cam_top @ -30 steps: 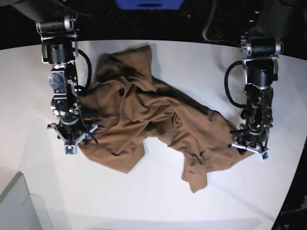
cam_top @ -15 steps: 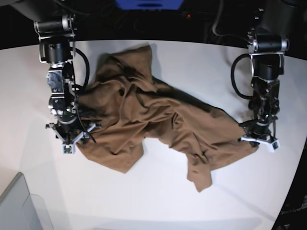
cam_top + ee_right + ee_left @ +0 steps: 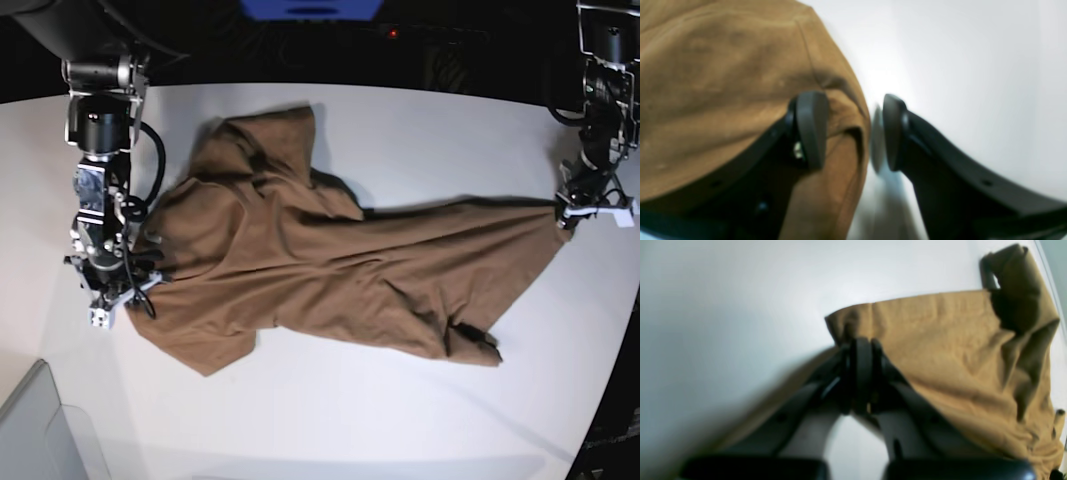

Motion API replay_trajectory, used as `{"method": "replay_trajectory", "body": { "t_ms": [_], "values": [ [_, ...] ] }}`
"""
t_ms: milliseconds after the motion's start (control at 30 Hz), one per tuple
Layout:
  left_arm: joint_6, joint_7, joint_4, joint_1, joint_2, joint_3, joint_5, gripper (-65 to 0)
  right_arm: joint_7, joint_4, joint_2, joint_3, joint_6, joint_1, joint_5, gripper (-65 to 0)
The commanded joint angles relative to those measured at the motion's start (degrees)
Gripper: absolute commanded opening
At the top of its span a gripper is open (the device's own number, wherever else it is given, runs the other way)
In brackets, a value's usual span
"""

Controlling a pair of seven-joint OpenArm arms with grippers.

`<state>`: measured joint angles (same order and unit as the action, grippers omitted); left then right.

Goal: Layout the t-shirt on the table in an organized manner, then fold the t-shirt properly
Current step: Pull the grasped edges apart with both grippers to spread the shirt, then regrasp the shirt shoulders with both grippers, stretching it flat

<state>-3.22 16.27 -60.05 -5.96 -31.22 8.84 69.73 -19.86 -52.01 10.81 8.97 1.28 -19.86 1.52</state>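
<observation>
Since one second ago the t-shirt (image 3: 330, 270) has been pulled out long toward 3 o'clock; before it was a crumpled heap in the middle, now it stretches in a wide band across the table (image 3: 420, 130). Its far end reaches almost the table edge at 3 o'clock, and the other end lies at 9 o'clock, with one bunched part pointing to 11 o'clock. Some folds and a small curled flap stay at the lower edge, near 5 o'clock.

My left gripper (image 3: 590, 205) has travelled outward and up to the 3 o'clock side. In the left wrist view the left gripper (image 3: 858, 350) has its jaws pressed together on the hem of the t-shirt (image 3: 957, 350), so it is pinching the cloth.

My right gripper (image 3: 108, 295) is at 9 o'clock, at the edge of the cloth. In the right wrist view the right gripper (image 3: 848, 130) has its jaws apart; one finger (image 3: 810, 126) lies on the t-shirt (image 3: 723, 83) and the other finger (image 3: 893, 130) is over the bare table (image 3: 973, 66), with the cloth edge between them, not squeezed.

At 7 o'clock I see the corner of a grey bin (image 3: 40, 430).
</observation>
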Motion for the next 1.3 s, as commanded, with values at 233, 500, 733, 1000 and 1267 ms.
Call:
{"method": "replay_trajectory", "body": {
  "t_ms": [233, 500, 733, 1000, 1267],
  "values": [
    [3.3, 3.6, -9.5, -6.1, 2.0, 8.4, 0.9, -64.4, -4.2, -22.0, -0.7, 1.9, -1.2, 3.7, -0.9, -36.9],
    [3.4, 3.6, -11.3, -6.3, 2.4, 9.5, 0.9, -64.5, -16.0, -52.7, -3.8, 0.7, -0.2, 20.2, -0.8, -36.9],
    [3.4, 3.6, -11.2, -6.3, 2.4, 9.7, 0.9, -64.5, -23.0, -63.0, -5.0, -1.0, 13.8, 38.0, -0.8, -36.9],
    [3.4, 3.6, -11.2, -6.1, 2.4, 9.8, 0.9, -64.5, -23.3, -63.3, -7.4, -2.2, 21.1, 45.9, -0.8, -36.9],
    [3.4, 3.6, -11.2, -6.0, 2.3, 9.8, 0.9, -64.5, -23.4, -60.2, -11.2, -2.5, 22.4, 45.9, -0.9, -36.9]
  ]
}}
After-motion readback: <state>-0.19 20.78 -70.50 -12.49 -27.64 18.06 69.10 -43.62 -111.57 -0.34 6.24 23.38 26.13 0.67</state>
